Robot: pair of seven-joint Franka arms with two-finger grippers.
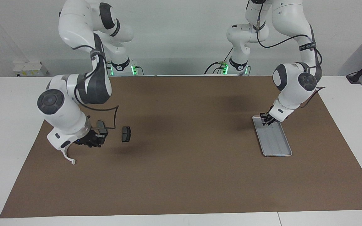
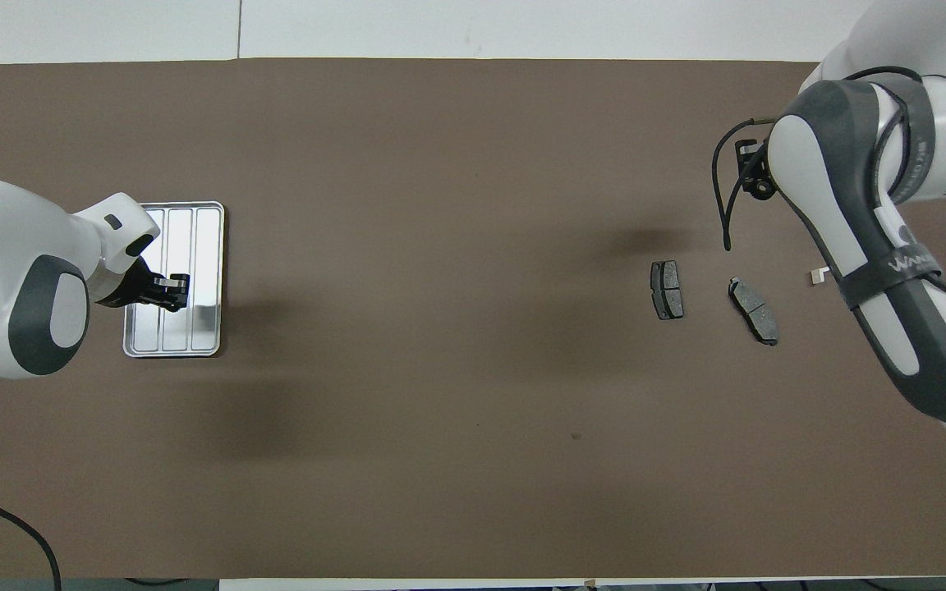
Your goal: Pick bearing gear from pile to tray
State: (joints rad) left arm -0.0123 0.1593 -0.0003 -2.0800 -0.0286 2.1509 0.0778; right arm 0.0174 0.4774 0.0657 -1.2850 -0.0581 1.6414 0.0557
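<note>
The silver tray (image 1: 276,154) (image 2: 204,246) lies toward the left arm's end of the table. My left gripper (image 1: 266,121) (image 2: 172,292) hangs shut just over the tray's end nearer the robots; whether it holds anything I cannot tell. The pile lies at the right arm's end: two dark brake pads (image 1: 126,134) (image 2: 668,289) (image 2: 754,310) and a white curved bracket (image 1: 68,156). My right gripper (image 1: 96,138) is raised over the pile, between the bracket and the pads, and its fingers show beside the arm from overhead. No bearing gear shows.
A brown mat (image 1: 181,182) covers most of the white table. A black cable (image 2: 723,197) loops from the right wrist above the pads. A white box (image 1: 30,68) sits off the mat by the wall.
</note>
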